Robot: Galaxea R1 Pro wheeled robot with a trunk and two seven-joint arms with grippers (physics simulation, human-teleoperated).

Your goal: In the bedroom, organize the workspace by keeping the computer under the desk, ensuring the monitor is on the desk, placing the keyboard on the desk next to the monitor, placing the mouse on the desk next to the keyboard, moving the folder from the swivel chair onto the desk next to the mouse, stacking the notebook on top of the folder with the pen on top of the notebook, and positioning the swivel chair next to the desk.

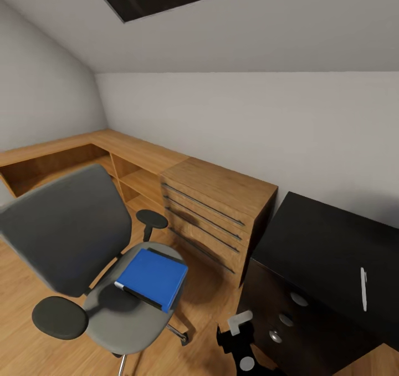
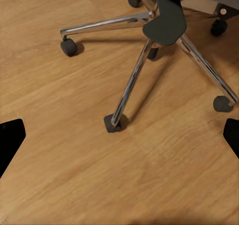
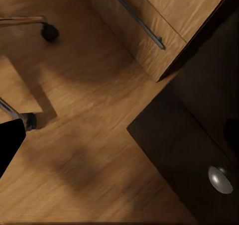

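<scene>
The grey swivel chair (image 1: 66, 232) stands on the floor at the lower left of the head view. A blue folder (image 1: 152, 276) lies flat on its seat, with a dark, white-edged layer under its front edge. A white pen (image 1: 363, 289) lies on the black cabinet top (image 1: 321, 243) at the right. My left gripper (image 2: 119, 135) hangs open over the floor beside the chair's chrome base (image 2: 132, 80). Between the chair's caster (image 3: 49, 32) and the black cabinet front (image 3: 189, 135), my right gripper (image 3: 119, 140) is open and low. Both hold nothing.
A long wooden unit (image 1: 133, 148) with open shelves runs along the left and back walls. A wooden drawer unit (image 1: 216, 209) joins it beside the black cabinet. A narrow strip of wood floor (image 1: 213, 304) separates the chair from the furniture. A sloped ceiling hangs overhead.
</scene>
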